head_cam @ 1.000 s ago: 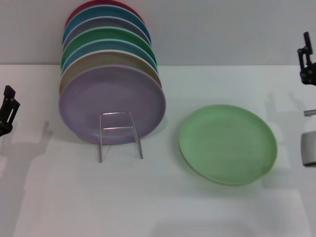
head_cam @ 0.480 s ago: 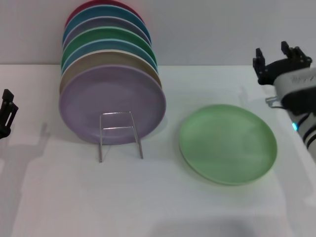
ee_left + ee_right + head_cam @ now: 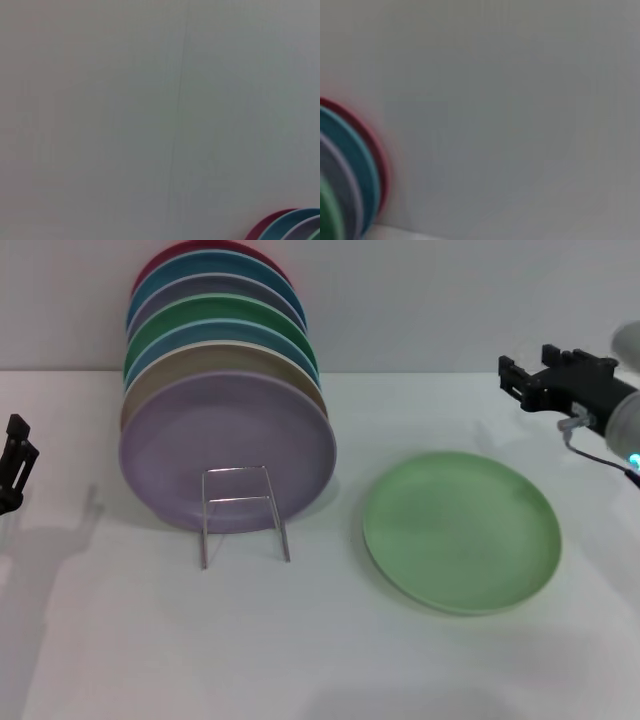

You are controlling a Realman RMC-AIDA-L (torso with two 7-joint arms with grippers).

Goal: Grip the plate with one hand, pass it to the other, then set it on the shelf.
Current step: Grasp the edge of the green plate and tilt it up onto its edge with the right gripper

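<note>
The light green plate [image 3: 460, 532] lies flat on the white table, right of centre in the head view. The shelf, a thin silver wire rack [image 3: 243, 510], stands to its left, with one loop free at the front. My right gripper [image 3: 528, 365] is open and empty, hovering above the table behind the plate's far right edge, fingers pointing left. My left gripper [image 3: 14, 462] is parked at the far left edge, well away from the plate. The plate does not show in either wrist view.
Several upright plates fill the rack behind its front loop: a lavender plate [image 3: 228, 452] in front, then beige, blue, dark green, purple, teal and red. Their rims show in the left wrist view [image 3: 290, 227] and right wrist view [image 3: 350, 165]. A grey wall stands behind.
My right arm has swung in from the right edge and turned, so its gripper now points left behind the plate. The plate, rack and left arm have not moved.
</note>
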